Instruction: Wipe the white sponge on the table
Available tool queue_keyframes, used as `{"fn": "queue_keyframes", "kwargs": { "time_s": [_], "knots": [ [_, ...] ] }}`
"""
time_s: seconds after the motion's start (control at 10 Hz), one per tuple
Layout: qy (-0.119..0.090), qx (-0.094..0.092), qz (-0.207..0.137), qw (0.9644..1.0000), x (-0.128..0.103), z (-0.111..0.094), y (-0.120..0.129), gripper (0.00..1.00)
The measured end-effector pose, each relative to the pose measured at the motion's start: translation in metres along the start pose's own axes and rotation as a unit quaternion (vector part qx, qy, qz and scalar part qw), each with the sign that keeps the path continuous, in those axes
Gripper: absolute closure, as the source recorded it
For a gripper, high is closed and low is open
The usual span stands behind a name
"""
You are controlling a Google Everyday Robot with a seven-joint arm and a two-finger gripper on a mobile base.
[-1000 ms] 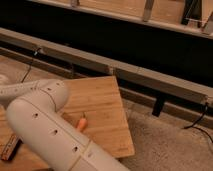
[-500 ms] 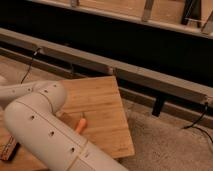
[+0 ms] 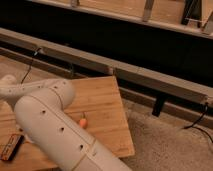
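In the camera view, the white arm [image 3: 55,125] fills the near left, hiding the gripper, which is closed, and the white sponge. The table [image 3: 107,110] shows light bamboo planks, bearing a small orange object [image 3: 83,121] and a dark flat item [image 3: 11,146] at its near left edge. Beyond lies speckled floor [image 3: 165,145] and a dark wall [image 3: 125,40].

Robot test room, low bamboo table [image 3: 107,107], speckled carpet floor [image 3: 165,145], metal rail [image 3: 125,70], tool hidden behind white arm [image 3: 50,125]

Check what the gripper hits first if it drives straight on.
Cannot tell: the gripper is hidden behind the arm. The forearm runs left above the table; nothing shows ahead.
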Motion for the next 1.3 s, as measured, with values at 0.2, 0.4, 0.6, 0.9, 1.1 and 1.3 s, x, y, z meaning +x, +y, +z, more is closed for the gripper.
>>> {"fn": "queue_keyframes", "kwargs": {
  "time_s": [0.2, 0.4, 0.6, 0.9, 1.1, 1.3],
  "knots": [
    [-0.010, 0.015, 0.015, 0.9997, -0.006, -0.005, -0.024, 1.00],
    [-0.028, 0.022, 0.023, 0.9991, -0.019, -0.017, -0.030, 1.00],
    [-0.040, 0.019, 0.012, 0.9990, -0.024, -0.027, -0.016, 1.00],
    [-0.045, 0.011, -0.009, 0.9989, -0.025, -0.031, 0.013, 1.00],
    [-0.042, 0.006, -0.022, 0.9988, -0.026, -0.027, 0.032, 1.00],
    [-0.042, 0.005, -0.038, 0.9984, -0.026, -0.027, 0.048, 1.00]
  ]
}}
